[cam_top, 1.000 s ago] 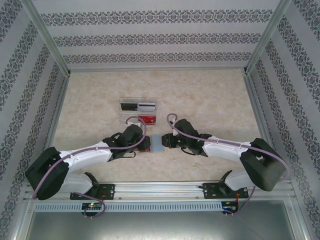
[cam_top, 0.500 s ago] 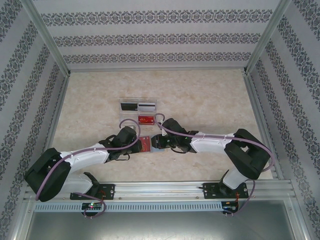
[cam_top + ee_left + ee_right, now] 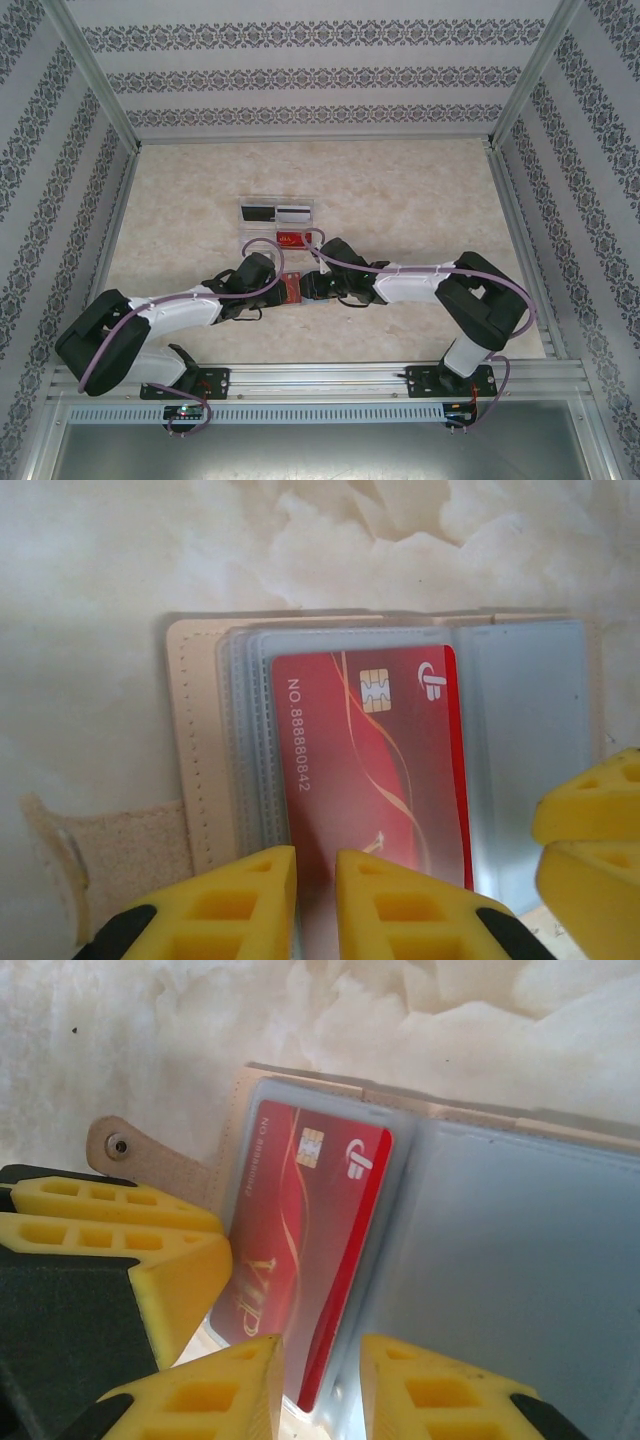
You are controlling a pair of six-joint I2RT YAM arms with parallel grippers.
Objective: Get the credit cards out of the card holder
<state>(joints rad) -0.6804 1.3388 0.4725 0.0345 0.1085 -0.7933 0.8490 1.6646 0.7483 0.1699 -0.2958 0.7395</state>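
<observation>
Marbled surface (image 3: 420, 190): left fingers (image 3: 230, 900) just pinched the open card holder (image 3: 200, 730), right fingers (image 3: 440, 1390) moved astride its red card (image 3: 290, 1230), grip unclear, poised for extraction.

Card holder (image 3: 299, 288) open flat on the surface (image 3: 420, 200), between two hands.
Holds a credit card (image 3: 375, 770) in the sleeve on its left half; left hand (image 3: 315, 880) at its left end, right hand (image 3: 320, 1380) at its right end; tray (image 3: 277, 215) of cards close behind.
</observation>
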